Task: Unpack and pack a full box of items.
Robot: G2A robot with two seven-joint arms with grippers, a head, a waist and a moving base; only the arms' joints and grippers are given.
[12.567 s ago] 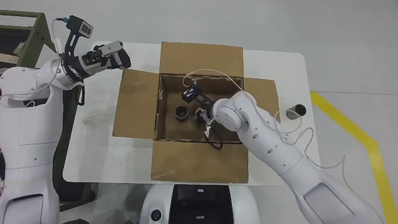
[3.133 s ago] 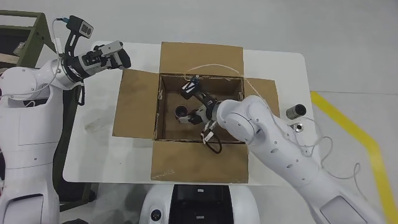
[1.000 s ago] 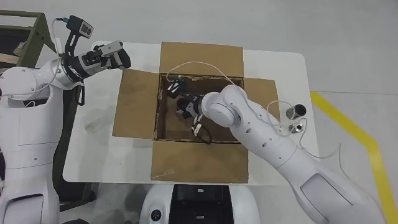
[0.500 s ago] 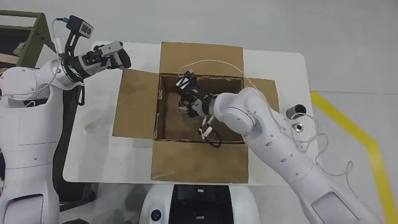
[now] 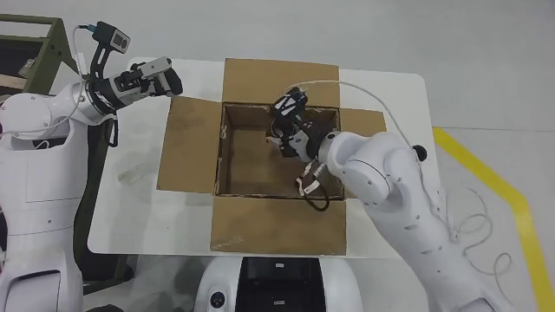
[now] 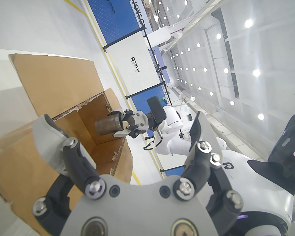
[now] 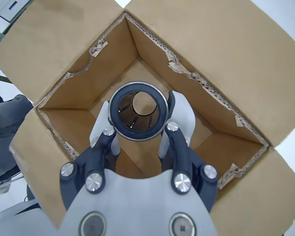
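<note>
In the far half of the open box [image 5: 189, 143], the right jaws are clamped on a hollow metal cylinder [image 7: 137, 135]. They grip it across its wall, bore upright, a hold that I judge keeps it clear of the box walls. Where I can see it, the box floor is bare cardboard. Right of the box, another cylinder [image 5: 420, 150] sits on the worktop [image 5: 139, 208]. Over the worktop's far left, the left jaws hang apart, holding nothing.
</note>
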